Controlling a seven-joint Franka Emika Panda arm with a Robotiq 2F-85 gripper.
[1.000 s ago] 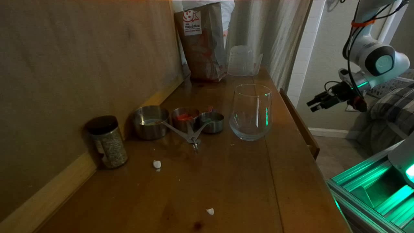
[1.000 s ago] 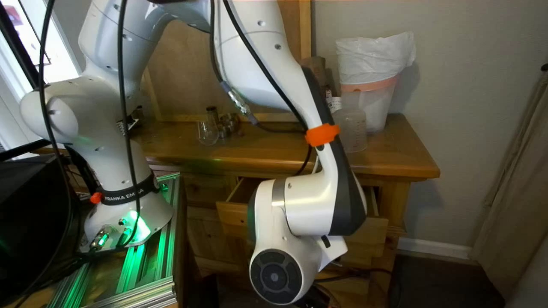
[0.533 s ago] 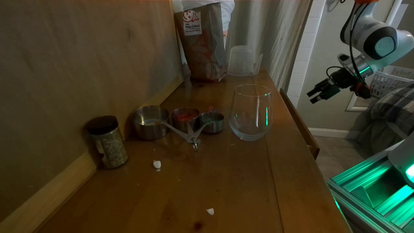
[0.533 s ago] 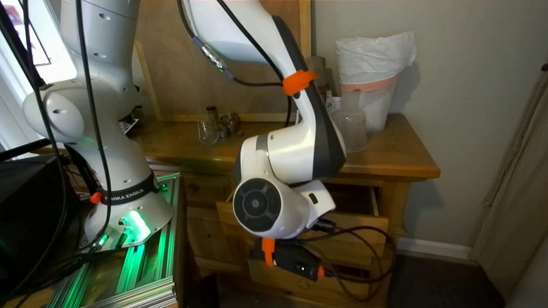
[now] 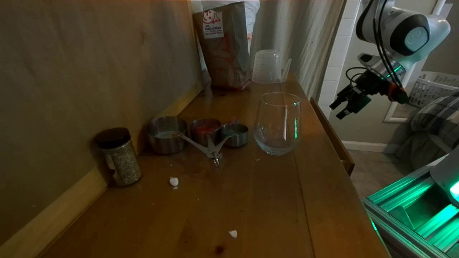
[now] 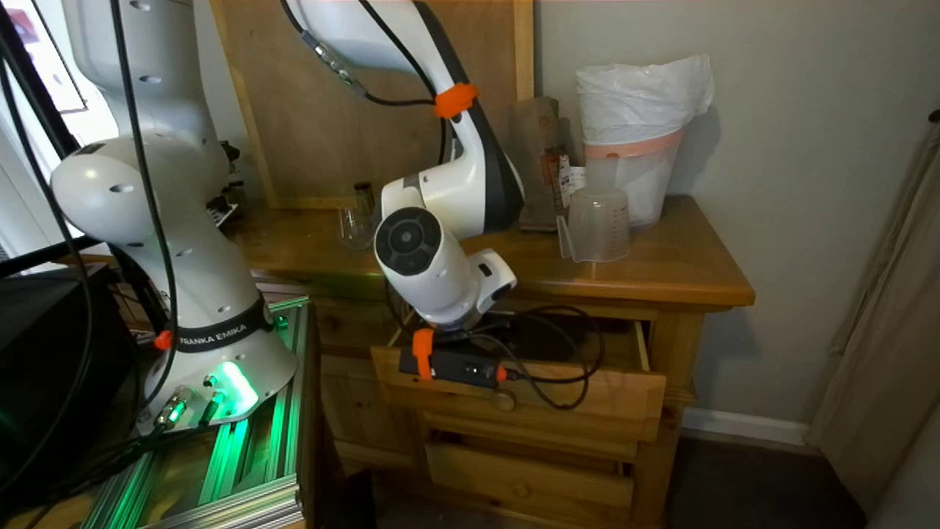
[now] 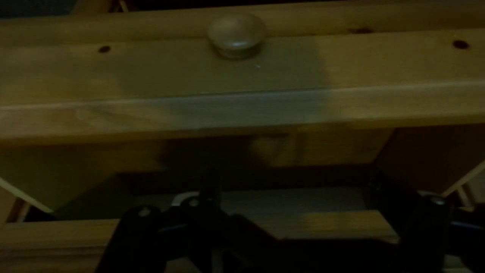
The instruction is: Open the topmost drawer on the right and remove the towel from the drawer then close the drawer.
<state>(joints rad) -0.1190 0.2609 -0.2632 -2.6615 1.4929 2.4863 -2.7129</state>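
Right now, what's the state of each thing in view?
Top drawer, pulled open
Lower drawer, partly open
Tool, open
Jar, upright, capped
Measuring cups, upright
Glass, upright, looks empty
Pitcher, upside down
Paper bag, standing
Bin, topped with white plastic
Base light, glowing green

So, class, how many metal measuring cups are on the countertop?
3, side by side in an exterior view: the left cup near the wooden panel, the middle cup, and the right cup beside the clear glass. Others could be hidden.

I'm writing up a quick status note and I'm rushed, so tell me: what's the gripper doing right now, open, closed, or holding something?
Gripper: open, jaws apart, nothing held between them.
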